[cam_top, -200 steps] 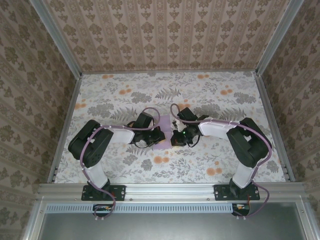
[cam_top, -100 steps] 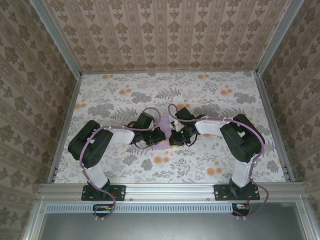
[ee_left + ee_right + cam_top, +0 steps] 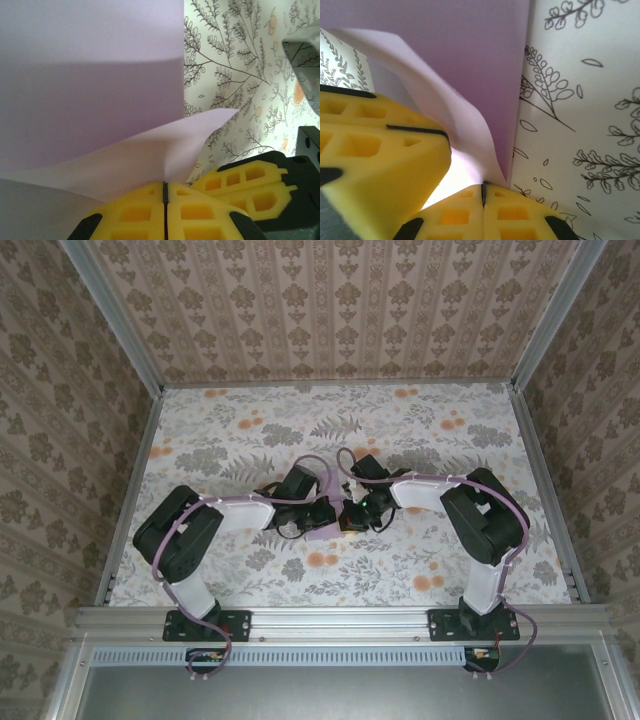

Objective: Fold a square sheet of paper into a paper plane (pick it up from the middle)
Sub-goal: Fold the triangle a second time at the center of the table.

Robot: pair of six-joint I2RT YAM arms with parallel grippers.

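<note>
Two pairs of yellow jaws are counted. The left arm's jaws are clamped on a lifted flap of one thin lilac-purple square sheet of paper [image 3: 90, 100]; the right arm's jaws are clamped on its curled edge. Beyond, the sheet is spread mid-way across one floral-patterned desk [image 3: 420, 430].

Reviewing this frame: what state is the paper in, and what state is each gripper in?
square sheet of paper: mostly flat on the floral table, one edge curled up and caught by both grippers; no dart shape yet.
left gripper: shut, pinching the paper's raised edge.
right gripper: shut, pinching the same raised edge, close beside the left gripper.
</note>
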